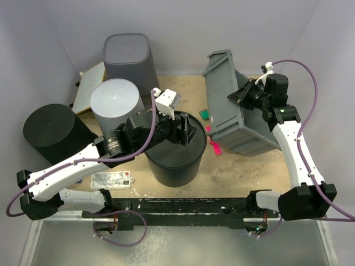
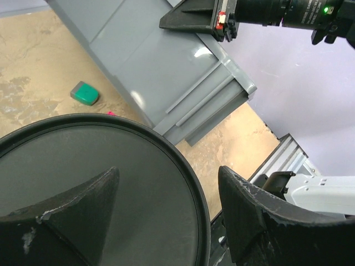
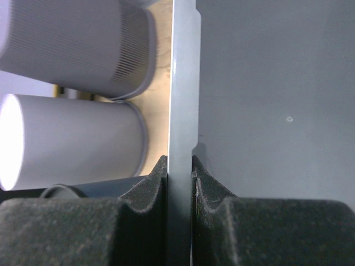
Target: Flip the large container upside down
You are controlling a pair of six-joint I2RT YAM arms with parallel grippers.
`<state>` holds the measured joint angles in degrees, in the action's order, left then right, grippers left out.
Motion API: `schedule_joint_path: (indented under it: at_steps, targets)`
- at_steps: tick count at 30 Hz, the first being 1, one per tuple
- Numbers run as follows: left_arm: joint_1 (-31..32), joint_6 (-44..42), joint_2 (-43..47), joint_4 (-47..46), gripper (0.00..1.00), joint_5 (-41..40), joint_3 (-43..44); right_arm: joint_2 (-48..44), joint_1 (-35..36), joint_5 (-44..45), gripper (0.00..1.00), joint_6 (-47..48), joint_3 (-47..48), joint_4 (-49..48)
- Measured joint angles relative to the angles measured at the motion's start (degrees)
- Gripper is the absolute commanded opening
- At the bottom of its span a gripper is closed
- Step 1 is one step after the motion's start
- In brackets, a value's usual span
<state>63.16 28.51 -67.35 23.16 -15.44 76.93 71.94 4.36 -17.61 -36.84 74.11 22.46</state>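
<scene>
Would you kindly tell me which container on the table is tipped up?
The grey rectangular tote on the right, its rim pinched in the right arm's jaws; the round tubs and square bin stand flat.

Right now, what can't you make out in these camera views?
- Where the large container meets the table: top view, its own tilted body covers it.
- The pink item: it peeks out between the black bin and the container, too small to identify.
- The card: top view, print too small to read.
- Right wrist view: the wall clamped in the right tool blocks the right half.
</scene>
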Motion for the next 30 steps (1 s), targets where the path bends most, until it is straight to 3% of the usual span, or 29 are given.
schedule_joint_path:
  at_steps: [14,19,30]
  targets:
    - [0.0,-0.1,-0.3,-1.2,0.69,-0.9,-0.5,-1.1,-2.9,-16.0,0.00,-21.0,-9.7,-25.3]
    - [0.0,-0.1,-0.4,-1.3,0.69,-0.9,-0.7,-1.1,-6.5,-18.7,0.00,-31.5,-15.4,-37.3]
    - [0.0,-0.1,-1.8,-2.6,0.69,-0.8,-0.7,0.7,-17.2,-25.4,0.00,-45.5,-24.3,-49.4]
